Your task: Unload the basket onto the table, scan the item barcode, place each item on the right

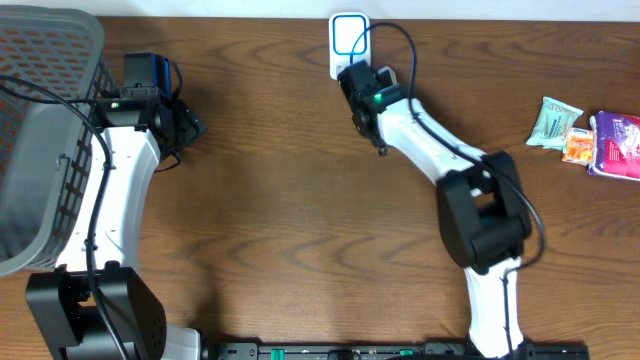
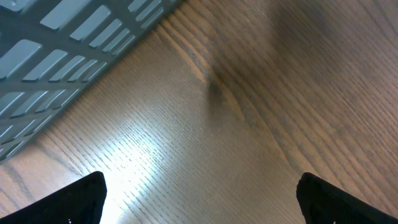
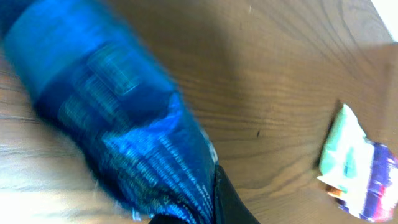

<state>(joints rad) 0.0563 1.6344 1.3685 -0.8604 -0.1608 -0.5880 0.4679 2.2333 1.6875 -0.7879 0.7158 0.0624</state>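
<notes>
Scanning is the step in hand: the right end effector is clenched on a blue packet, holding it near the far edge of the surface, just beside the white scanner standing there. The next move, as I judge it, calls for turning the packet until its barcode faces the scanner (the print is too blurred to tell which side carries it). The left end effector hangs released, empty, beside the grey basket at the left edge.
</notes>
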